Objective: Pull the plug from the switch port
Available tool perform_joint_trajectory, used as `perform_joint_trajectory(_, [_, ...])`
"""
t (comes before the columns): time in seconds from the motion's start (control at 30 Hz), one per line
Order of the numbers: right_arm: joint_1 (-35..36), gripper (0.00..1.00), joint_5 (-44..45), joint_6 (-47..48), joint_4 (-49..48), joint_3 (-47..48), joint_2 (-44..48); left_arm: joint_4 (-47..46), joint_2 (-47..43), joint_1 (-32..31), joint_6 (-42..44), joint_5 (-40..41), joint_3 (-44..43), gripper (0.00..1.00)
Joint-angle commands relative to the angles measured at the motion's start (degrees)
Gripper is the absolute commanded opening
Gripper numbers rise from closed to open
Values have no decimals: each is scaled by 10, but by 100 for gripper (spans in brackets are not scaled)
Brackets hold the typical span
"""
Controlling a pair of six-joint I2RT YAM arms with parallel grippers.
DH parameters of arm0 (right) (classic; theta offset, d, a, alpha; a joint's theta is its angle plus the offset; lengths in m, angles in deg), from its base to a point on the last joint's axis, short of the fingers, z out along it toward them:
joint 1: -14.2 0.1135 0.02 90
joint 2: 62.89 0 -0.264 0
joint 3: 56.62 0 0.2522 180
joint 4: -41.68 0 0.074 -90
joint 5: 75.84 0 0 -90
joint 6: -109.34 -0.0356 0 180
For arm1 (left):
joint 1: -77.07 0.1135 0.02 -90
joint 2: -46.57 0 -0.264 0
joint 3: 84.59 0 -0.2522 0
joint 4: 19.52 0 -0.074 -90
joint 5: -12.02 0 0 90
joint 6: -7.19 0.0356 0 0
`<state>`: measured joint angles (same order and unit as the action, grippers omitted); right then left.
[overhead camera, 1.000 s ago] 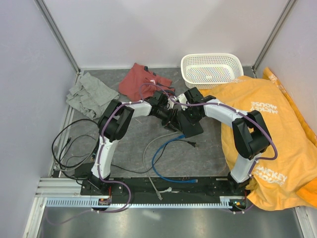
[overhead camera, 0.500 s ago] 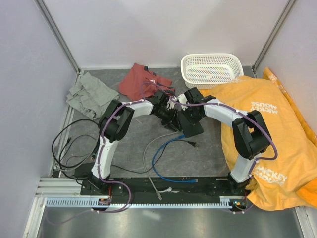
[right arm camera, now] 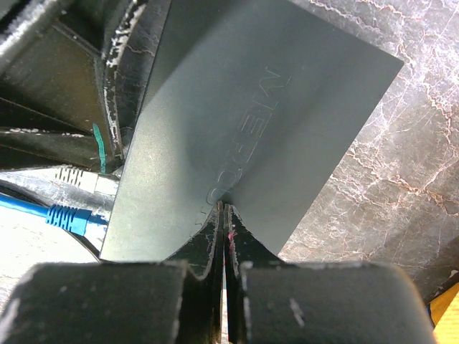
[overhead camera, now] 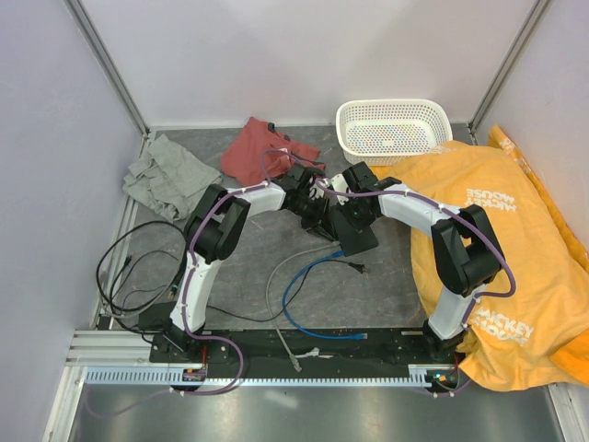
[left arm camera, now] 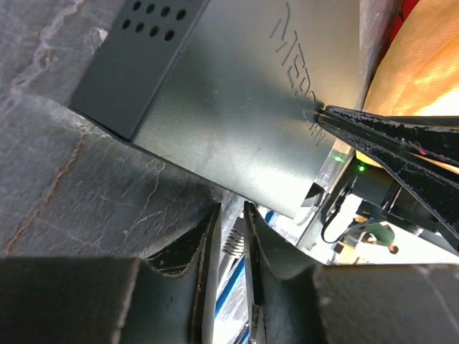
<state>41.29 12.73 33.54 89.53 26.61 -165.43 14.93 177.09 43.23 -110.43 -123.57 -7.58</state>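
Observation:
The switch [overhead camera: 357, 233] is a flat black box at the table's middle; its lettered top fills the left wrist view [left arm camera: 237, 93] and the right wrist view [right arm camera: 265, 107]. My left gripper [overhead camera: 317, 212] [left arm camera: 231, 209] sits at the switch's near edge, part open at the ribbed grey plug [left arm camera: 234, 242]. The plug [right arm camera: 80, 179] lies against the switch's edge; I cannot tell whether it is seated in the port. A blue plug [right arm camera: 68, 215] lies beside it. My right gripper [overhead camera: 343, 210] [right arm camera: 225, 206] is shut and empty, its tips pressed down on the switch's top.
A white basket [overhead camera: 393, 129] stands at the back right. A red cloth [overhead camera: 262, 147] and a grey cloth [overhead camera: 170, 175] lie at the back left. A yellow bag [overhead camera: 502, 239] covers the right side. Black cables [overhead camera: 138, 267], a blue cable [overhead camera: 304, 295] and a white cable [overhead camera: 281, 318] lie in front.
My left gripper has shifted slightly down, at the switch's edge. The right gripper has stayed pressed on the switch.

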Motion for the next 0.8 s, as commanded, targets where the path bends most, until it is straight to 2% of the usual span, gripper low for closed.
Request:
perform_joint_trajectory(0.0, [-8,0,23,-2,20,-6,-22,-8,19,-3,-24,3,-3,29])
perform_joint_trajectory(0.13, [-9,0,23,-10,21,9,-35,-85,0,-2,-82,-38,57,38])
perform_joint_trajectory(0.17, [-8,0,20,-13,21,18,-37,-152,-12,-2,-98,-49,75,40])
perform_joint_trajectory(0.27, [-8,0,15,-17,21,36,-53,-246,-18,-3,-158,-93,122,43])
perform_joint_trajectory(0.5, [-8,0,15,-27,21,61,-73,-280,6,-6,-212,-93,127,42])
perform_joint_trajectory(0.77, [-8,0,-3,-31,19,51,-75,-271,9,-6,-198,-89,117,37])
